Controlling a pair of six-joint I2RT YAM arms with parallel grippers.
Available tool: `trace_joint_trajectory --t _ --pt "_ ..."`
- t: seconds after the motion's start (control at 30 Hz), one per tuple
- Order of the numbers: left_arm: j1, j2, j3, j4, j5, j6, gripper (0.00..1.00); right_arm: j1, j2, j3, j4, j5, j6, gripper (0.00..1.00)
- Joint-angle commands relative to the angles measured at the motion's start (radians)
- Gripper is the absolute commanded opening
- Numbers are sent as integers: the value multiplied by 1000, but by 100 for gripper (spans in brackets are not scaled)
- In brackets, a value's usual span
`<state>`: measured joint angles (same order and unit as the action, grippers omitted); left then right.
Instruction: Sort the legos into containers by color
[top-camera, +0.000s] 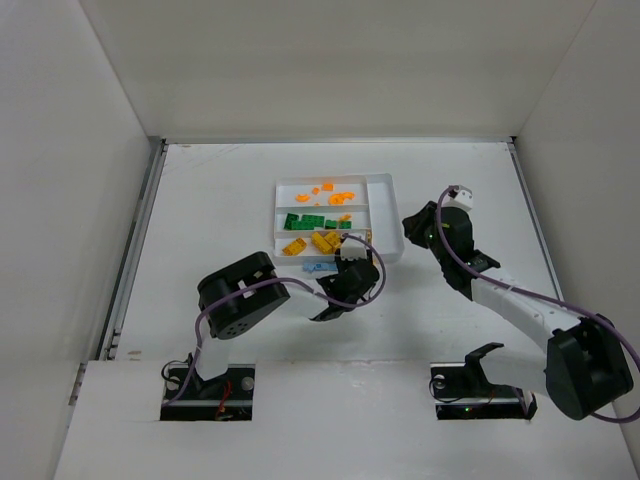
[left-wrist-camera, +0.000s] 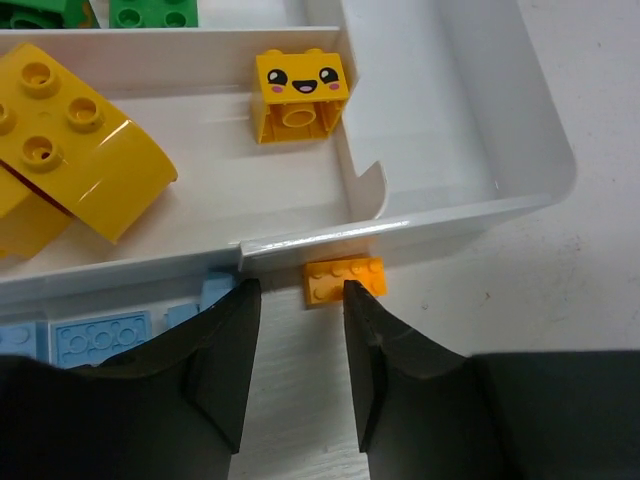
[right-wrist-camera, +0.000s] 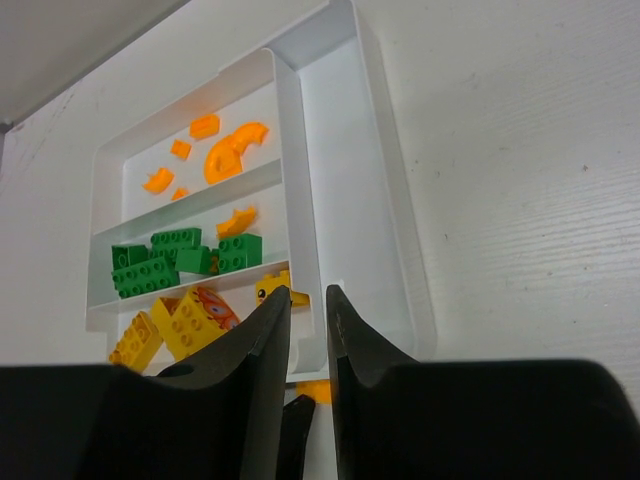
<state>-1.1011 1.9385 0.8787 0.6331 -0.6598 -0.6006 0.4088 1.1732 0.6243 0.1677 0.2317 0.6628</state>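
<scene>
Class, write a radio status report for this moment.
Left gripper open at orange brick outside tray. Right gripper narrowly open, empty. Brick tight against tray wall.

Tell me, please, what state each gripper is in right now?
Left gripper: open, empty, small orange plastic brick just ahead.
Right gripper: narrowly open, empty.

Tray wall (left-wrist-camera: 400, 228) tight behind orange brick (left-wrist-camera: 345, 279)

No words, brands or numbers are readable; one yellow brick (left-wrist-camera: 301, 92) inside the tray (left-wrist-camera: 470, 208) bears a printed smiling face.
</scene>
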Motion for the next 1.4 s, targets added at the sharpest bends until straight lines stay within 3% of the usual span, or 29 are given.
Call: trace_joint_trajectory --t 0.0,0.23,0.93,1.17,1.37 --pt "-12 -18 -4 28 -12 4 39 3 3 11 61 -6 3 27" --pt "-41 20 49 13 15 18 50 3 3 11 61 -6 1 28" --pt "-55 123 167 -99 -109 58 44 3 -4 6 69 -9 8 31" --pt "-75 96 155 -101 -106 73 19 3 -10 0 72 -11 8 35" --pt "-116 -103 72 -75 -96 110 15 3 -20 -3 73 -11 11 40"
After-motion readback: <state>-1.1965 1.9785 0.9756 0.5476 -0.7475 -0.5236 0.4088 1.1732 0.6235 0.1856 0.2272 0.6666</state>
